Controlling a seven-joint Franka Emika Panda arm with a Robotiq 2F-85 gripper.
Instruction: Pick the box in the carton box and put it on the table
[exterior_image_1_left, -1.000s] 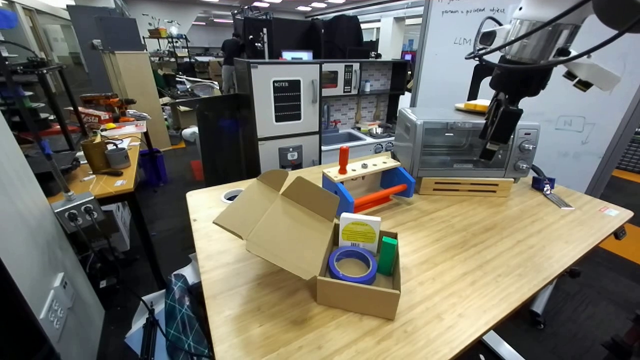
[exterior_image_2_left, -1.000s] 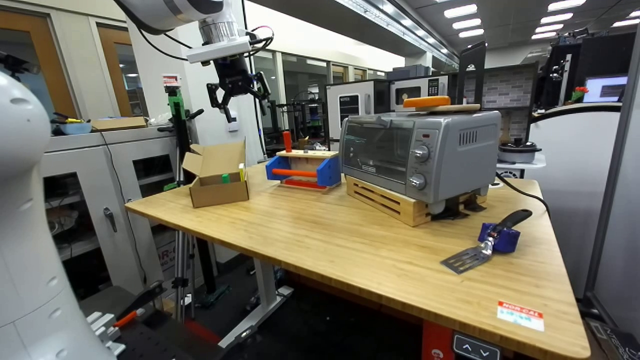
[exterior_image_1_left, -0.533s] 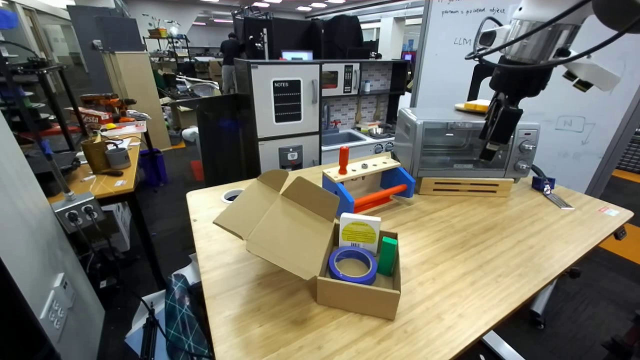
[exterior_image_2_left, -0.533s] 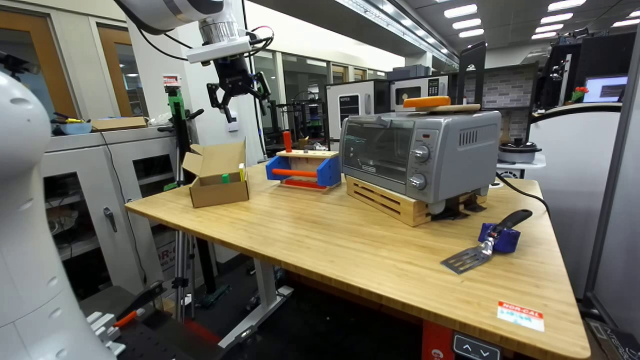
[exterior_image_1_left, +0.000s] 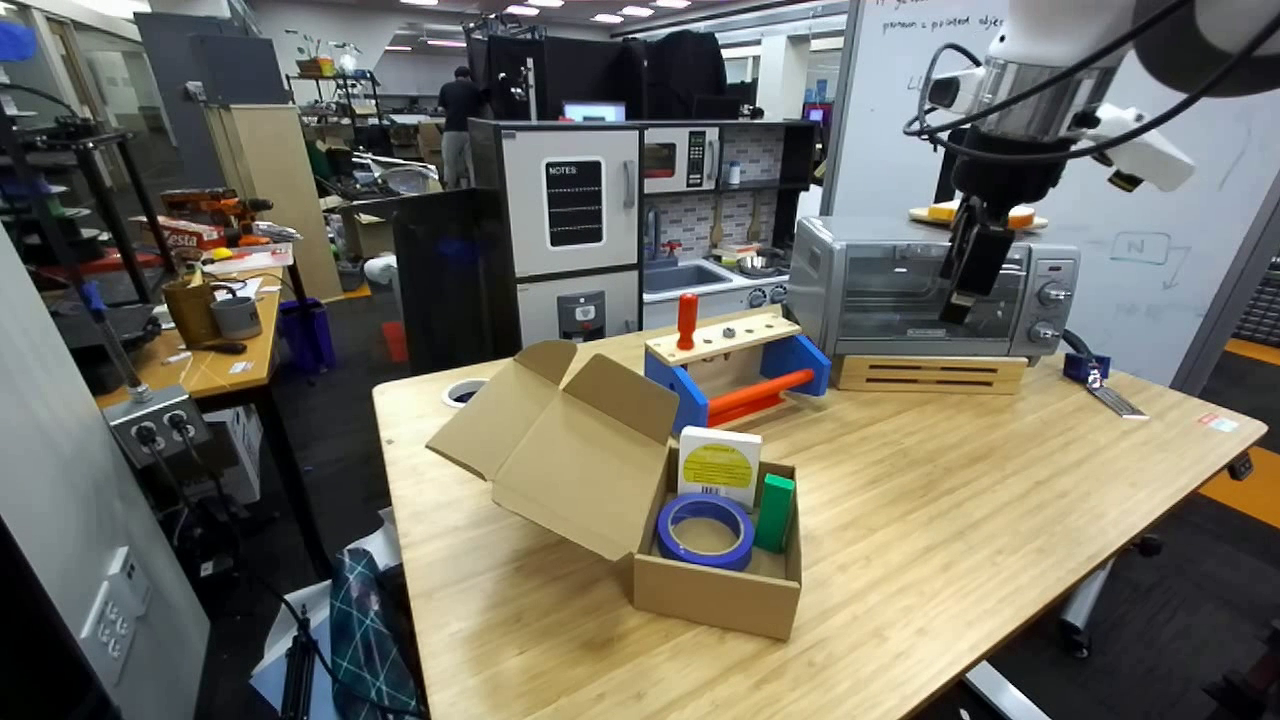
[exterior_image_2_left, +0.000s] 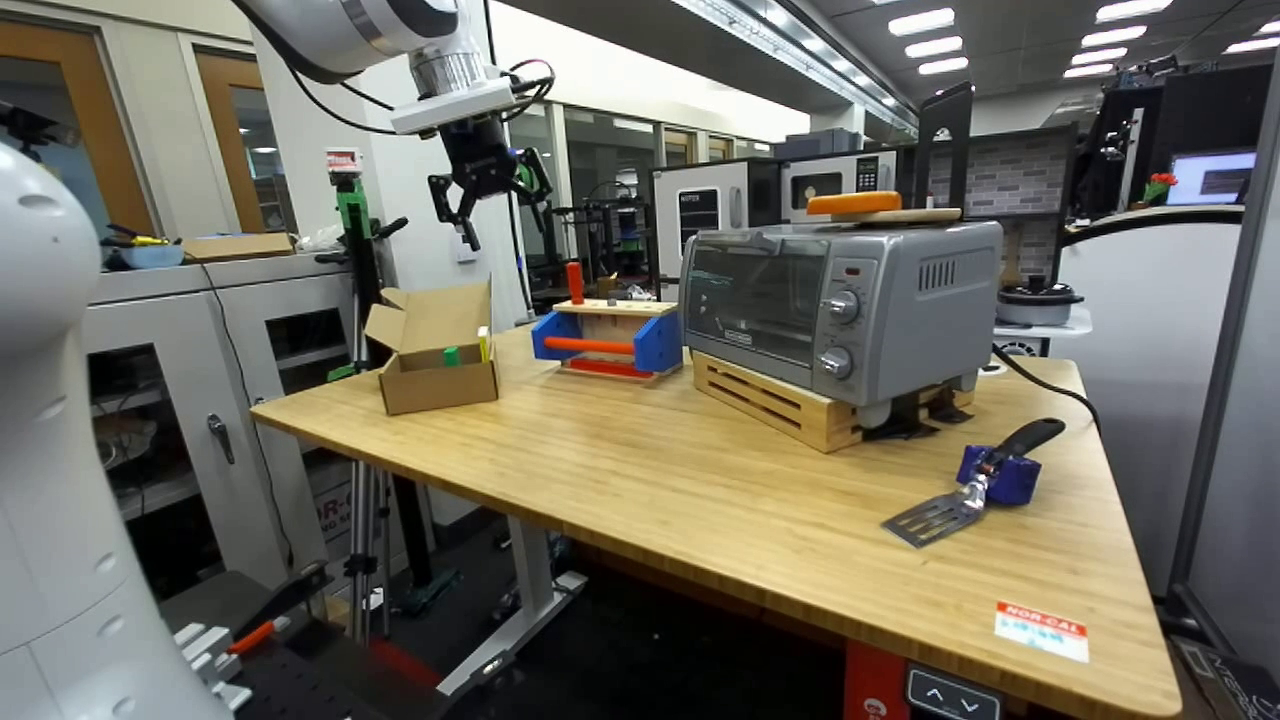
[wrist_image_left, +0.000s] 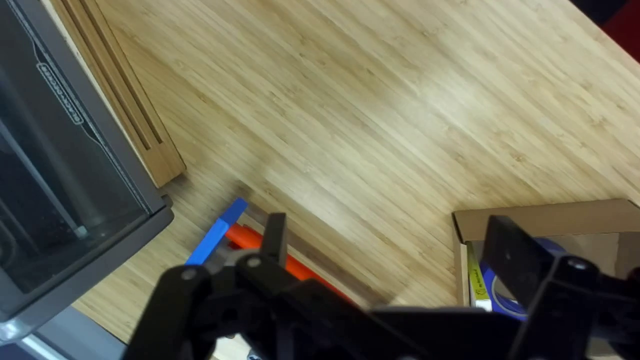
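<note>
The box (exterior_image_1_left: 719, 466), white with a yellow-green label, stands upright against a wall inside the open carton box (exterior_image_1_left: 712, 598). Only a thin edge of the box (exterior_image_2_left: 484, 344) shows above the carton (exterior_image_2_left: 440, 386) in an exterior view. The wrist view shows its yellow-green narrow side (wrist_image_left: 477, 277) by the carton wall (wrist_image_left: 545, 218). The carton stands on the table (exterior_image_1_left: 930, 490) with its flaps folded back. My gripper (exterior_image_1_left: 960, 305) is open with nothing between its fingers, high above the table and apart from the carton; it also shows in the wrist view (wrist_image_left: 387, 227).
A blue tape roll (exterior_image_1_left: 706, 532) and a green block (exterior_image_1_left: 775, 512) share the carton. A blue, red and wooden toy bench (exterior_image_2_left: 607, 340) stands beside it. A toaster oven (exterior_image_2_left: 850, 310) sits on a wooden crate (exterior_image_2_left: 775, 400). A spatula (exterior_image_2_left: 965, 500) lies on the table.
In the last half second the arm and open gripper have shifted slightly, leftward in an exterior view toward the carton's side and rightward in the other. The box and carton have not moved.
</note>
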